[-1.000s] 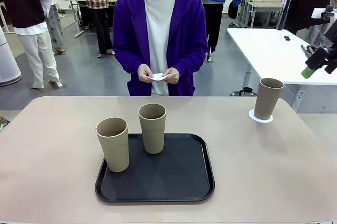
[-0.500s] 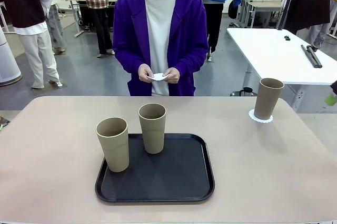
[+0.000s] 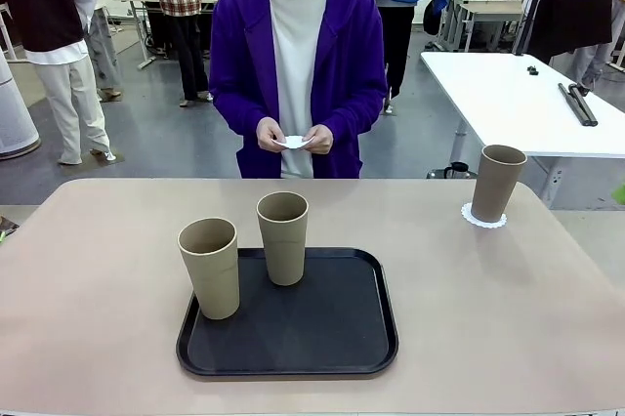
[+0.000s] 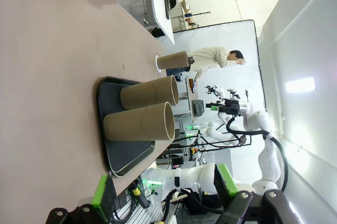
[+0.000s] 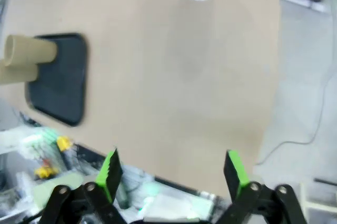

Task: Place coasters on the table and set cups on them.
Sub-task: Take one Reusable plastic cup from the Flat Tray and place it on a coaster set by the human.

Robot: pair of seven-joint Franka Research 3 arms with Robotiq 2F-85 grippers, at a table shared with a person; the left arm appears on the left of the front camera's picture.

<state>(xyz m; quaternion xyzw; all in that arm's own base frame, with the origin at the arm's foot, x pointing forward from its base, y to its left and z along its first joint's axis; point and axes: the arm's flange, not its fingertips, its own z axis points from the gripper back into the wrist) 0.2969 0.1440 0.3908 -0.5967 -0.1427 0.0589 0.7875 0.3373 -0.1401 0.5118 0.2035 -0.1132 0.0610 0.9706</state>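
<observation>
- The table (image 3: 98, 270) is seen from the front, with a black tray (image 3: 332, 328) laid on its near middle.
- Two cups are stood upright on the tray. The near-left cup (image 3: 210, 268) is placed at the tray's left edge, and the middle cup (image 3: 283, 238) just behind it, toward the far rim.
- The third cup (image 3: 498, 184) is set upright on a coaster (image 3: 483, 220) near the table's far right corner, and the lacy edge is shown around its base.
- A second coaster (image 3: 293, 143) is held between the person's hands (image 3: 314, 140) in front of the body, beyond the table's far edge.
- The left gripper (image 4: 164, 184) is held with its fingers spread wide and nothing between them. The tray and its two cups are seen well beyond it.
- The right gripper (image 5: 172, 163) is likewise spread and empty, held high over the table's edge. The view is blurred, with the third cup and its coaster caught at the top edge.
</observation>
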